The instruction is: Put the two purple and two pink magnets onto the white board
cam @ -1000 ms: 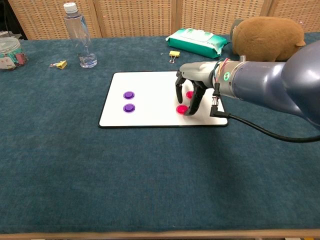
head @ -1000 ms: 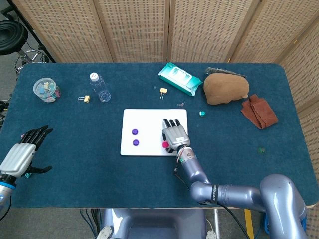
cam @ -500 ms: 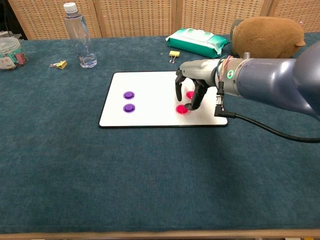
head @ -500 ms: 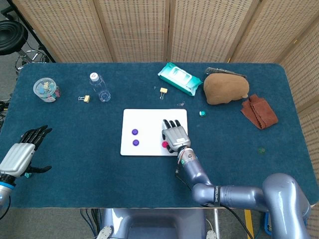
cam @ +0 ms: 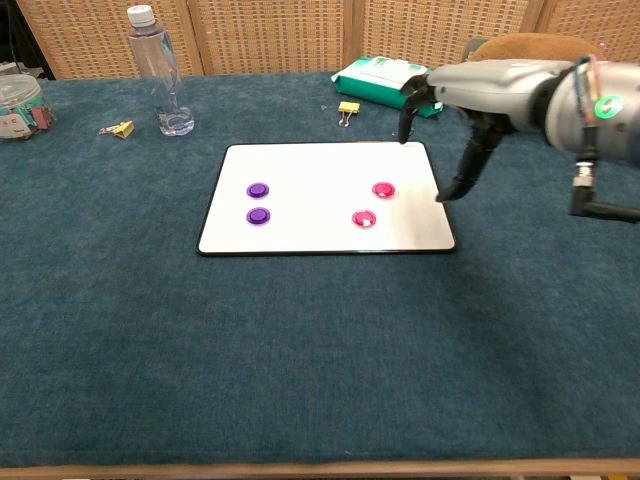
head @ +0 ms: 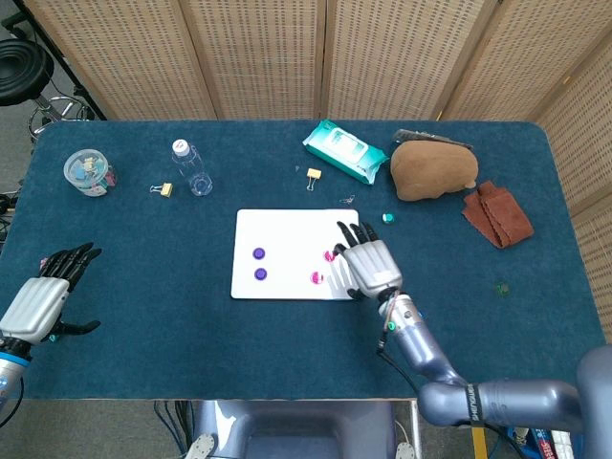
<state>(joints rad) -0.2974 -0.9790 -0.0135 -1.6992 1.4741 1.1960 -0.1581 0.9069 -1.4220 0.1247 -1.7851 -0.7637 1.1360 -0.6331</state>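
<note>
my right robot hand [cam: 470,110] is hovering empty, fingers spread, beside the white board [cam: 310,165], since both purple magnets [cam: 258,190] and pink magnets [cam: 383,189] are sitting on it.

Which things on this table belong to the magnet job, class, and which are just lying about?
Job: white board, two purple magnets, two pink magnets, right hand.

Lying about: water bottle, wipes pack, brown plush, brown cloth, binder clips, jar.
</note>
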